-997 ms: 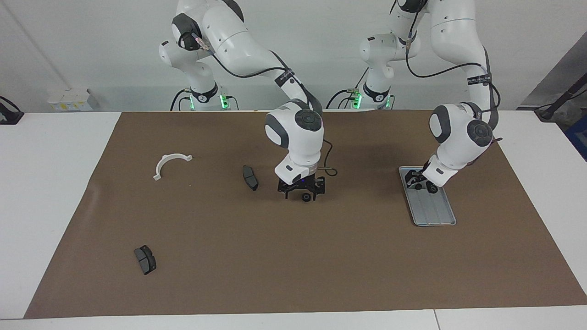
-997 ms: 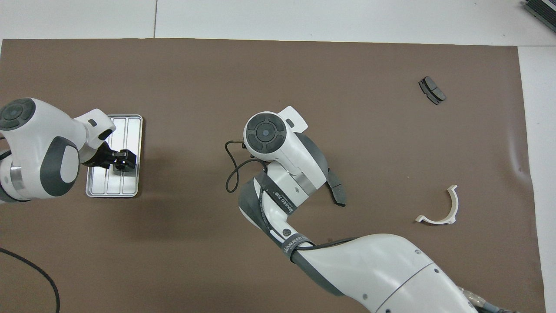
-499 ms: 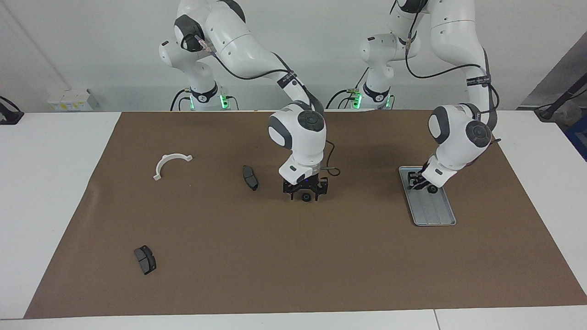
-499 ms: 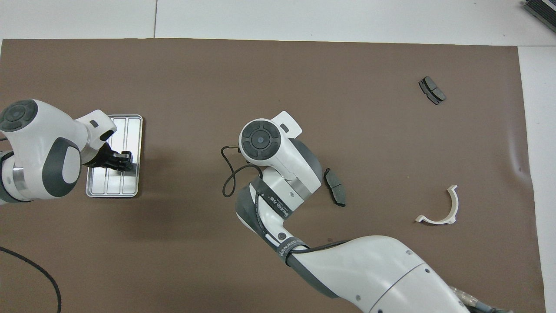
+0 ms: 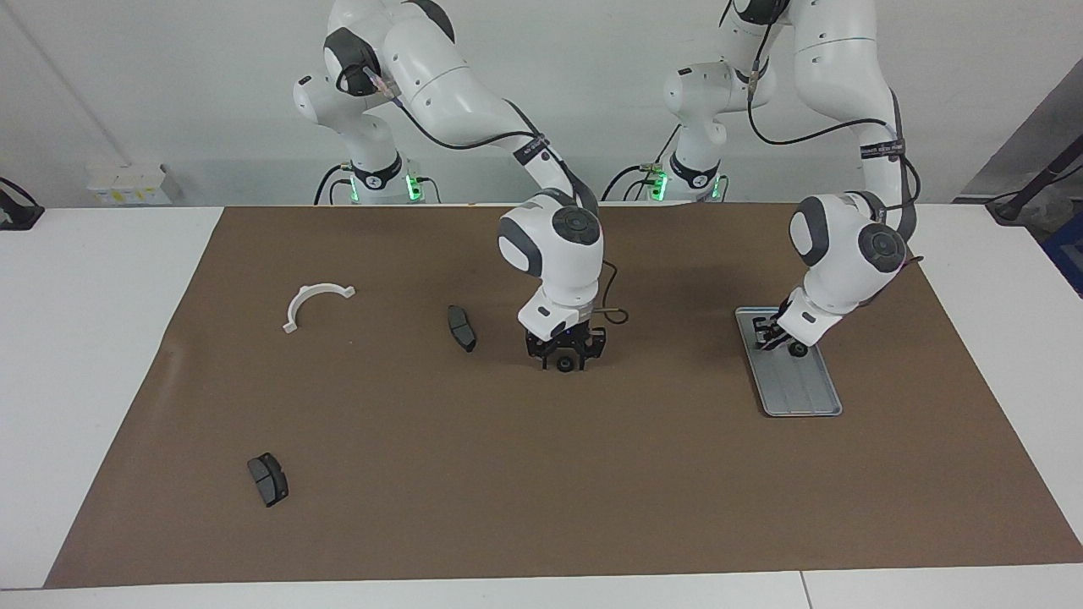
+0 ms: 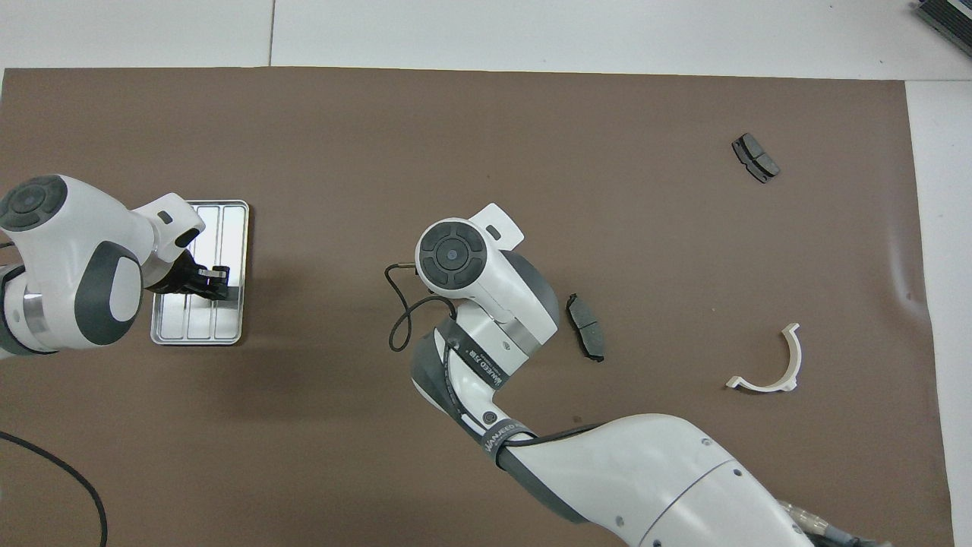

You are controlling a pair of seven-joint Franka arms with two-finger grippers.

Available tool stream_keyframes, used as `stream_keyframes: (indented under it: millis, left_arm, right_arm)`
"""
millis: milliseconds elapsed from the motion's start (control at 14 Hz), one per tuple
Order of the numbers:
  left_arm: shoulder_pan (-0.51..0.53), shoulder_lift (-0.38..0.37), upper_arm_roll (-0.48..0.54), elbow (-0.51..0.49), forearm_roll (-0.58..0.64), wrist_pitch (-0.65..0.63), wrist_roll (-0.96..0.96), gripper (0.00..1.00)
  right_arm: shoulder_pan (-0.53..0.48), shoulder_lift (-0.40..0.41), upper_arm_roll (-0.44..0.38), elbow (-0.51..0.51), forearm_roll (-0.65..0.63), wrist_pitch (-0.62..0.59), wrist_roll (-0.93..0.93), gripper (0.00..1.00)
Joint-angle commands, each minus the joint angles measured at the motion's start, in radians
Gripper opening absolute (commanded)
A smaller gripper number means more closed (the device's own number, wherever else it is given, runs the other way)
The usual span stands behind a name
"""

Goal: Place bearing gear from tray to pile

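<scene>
Two gears [image 5: 563, 364], two brake pads [image 5: 462, 327], one bracket [image 5: 313, 303], one tray [image 5: 799, 389].

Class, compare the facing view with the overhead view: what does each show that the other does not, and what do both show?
Facing view only: the right gripper low over the mat with a small dark gear between its fingers, plus both arm bases. Overhead view only: the right arm's wrist covers that gripper and gear. Both: the left gripper shut on a gear at the tray, two brake pads, and the white bracket.
</scene>
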Motion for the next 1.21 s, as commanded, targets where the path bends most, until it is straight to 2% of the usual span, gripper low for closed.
stream_keyframes:
  millis: [0, 214, 285, 427, 499, 570, 784, 926, 1140]
  left_arm:
    - [0.012, -0.002, -0.008, -0.001, 0.014, 0.012, 0.003, 0.14]
    - [0.012, 0.008, -0.008, 0.037, 0.014, 0.000, -0.004, 0.10]
    - [0.012, 0.007, -0.008, 0.050, 0.014, -0.004, -0.005, 0.10]
    - [0.006, 0.007, -0.010, 0.086, 0.013, -0.031, -0.011, 0.09]
    - [-0.002, 0.008, -0.010, 0.109, 0.011, -0.055, -0.029, 0.08]
    - [-0.005, 0.008, -0.010, 0.128, 0.010, -0.072, -0.058, 0.08]
    - [-0.043, 0.005, -0.019, 0.136, 0.003, -0.088, -0.143, 0.08]
    - [-0.095, 0.004, -0.019, 0.136, 0.003, -0.083, -0.255, 0.08]
    - [-0.190, 0.004, -0.020, 0.136, -0.006, -0.065, -0.457, 0.08]
  right_arm:
    - [-0.004, -0.011, 0.010, -0.023, -0.002, 0.026, 0.018, 0.57]
    - [-0.003, -0.011, 0.015, -0.023, -0.002, 0.029, 0.025, 0.52]
    - [-0.003, -0.013, 0.019, -0.023, -0.002, 0.028, 0.027, 0.46]
    - [-0.003, -0.013, 0.021, -0.023, 0.000, 0.020, 0.027, 0.16]
    - [-0.003, -0.013, 0.021, -0.020, -0.002, 0.014, 0.027, 0.05]
    - [-0.006, -0.013, 0.021, -0.012, -0.002, 0.010, 0.027, 0.00]
    - [-0.041, -0.022, 0.019, -0.007, -0.002, 0.025, 0.021, 0.00]
    - [-0.078, -0.061, 0.019, -0.032, -0.003, 0.022, 0.013, 0.00]
    - [-0.154, -0.185, 0.019, -0.154, -0.002, 0.025, -0.016, 0.00]
